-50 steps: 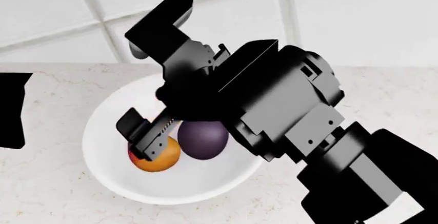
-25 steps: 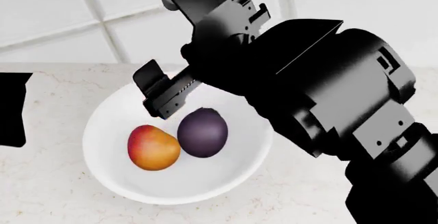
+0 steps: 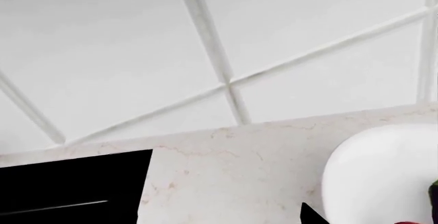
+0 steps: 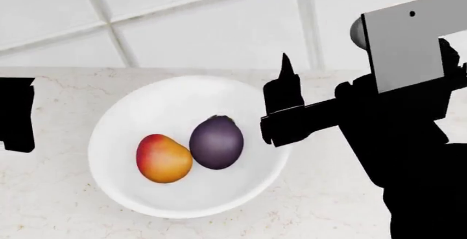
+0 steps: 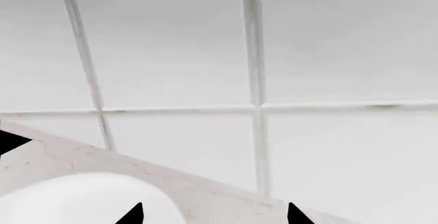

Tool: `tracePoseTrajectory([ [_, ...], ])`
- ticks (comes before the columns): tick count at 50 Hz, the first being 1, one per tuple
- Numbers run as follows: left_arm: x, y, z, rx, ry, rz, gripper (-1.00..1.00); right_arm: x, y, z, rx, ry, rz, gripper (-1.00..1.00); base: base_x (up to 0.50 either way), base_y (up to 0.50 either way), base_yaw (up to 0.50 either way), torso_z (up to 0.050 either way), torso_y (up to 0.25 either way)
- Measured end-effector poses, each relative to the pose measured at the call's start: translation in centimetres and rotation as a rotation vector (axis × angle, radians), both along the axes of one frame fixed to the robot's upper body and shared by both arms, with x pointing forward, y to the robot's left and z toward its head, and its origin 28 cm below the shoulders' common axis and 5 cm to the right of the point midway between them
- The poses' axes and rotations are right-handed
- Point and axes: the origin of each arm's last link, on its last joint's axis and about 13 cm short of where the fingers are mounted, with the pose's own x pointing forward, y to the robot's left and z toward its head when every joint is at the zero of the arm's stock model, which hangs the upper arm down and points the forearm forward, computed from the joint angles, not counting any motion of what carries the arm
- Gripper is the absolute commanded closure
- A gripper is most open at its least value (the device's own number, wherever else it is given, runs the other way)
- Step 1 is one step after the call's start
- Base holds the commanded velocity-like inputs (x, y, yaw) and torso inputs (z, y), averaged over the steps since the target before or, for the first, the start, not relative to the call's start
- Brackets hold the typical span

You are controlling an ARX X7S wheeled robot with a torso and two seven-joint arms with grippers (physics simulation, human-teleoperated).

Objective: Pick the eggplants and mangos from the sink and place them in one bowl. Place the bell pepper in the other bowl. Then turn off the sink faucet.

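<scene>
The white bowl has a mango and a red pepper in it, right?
Not quite. The head view shows the round white bowl holding the orange-red oval mango and a plump dark purple eggplant, not a red pepper. The two fruits touch.

The right gripper (image 4: 281, 105) hangs raised with jaws apart, holding nothing.

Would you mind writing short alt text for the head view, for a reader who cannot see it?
A white bowl on a pale marble counter holds one mango touching one eggplant. The black right arm, with its right gripper above the bowl's rim, fills the picture's right side before a white tiled wall.
</scene>
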Motion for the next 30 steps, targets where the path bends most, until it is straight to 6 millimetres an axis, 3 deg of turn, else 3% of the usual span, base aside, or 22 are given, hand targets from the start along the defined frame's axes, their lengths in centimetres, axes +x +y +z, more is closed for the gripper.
tracePoseTrajectory([
  [11,0.1,0.0,0.1,-0.004,-0.012,0.000,-1.00,-2.1,-0.6,-1.3,-0.023,-0.010,-0.058,-1.00,-0.01,0.00,0.00,0.000,0.000],
  [21,0.1,0.1,0.3,-0.010,-0.021,0.005,-1.00,-2.9,-0.9,-1.6,-0.033,-0.014,-0.092,-1.00,-0.29,0.00,0.00,0.000,0.000],
  [30,0.1,0.1,0.3,-0.016,-0.024,0.003,-1.00,-3.2,-1.0,-1.9,-0.045,-0.019,-0.105,-1.00,-0.20,0.32,0.00,0.000,0.000],
])
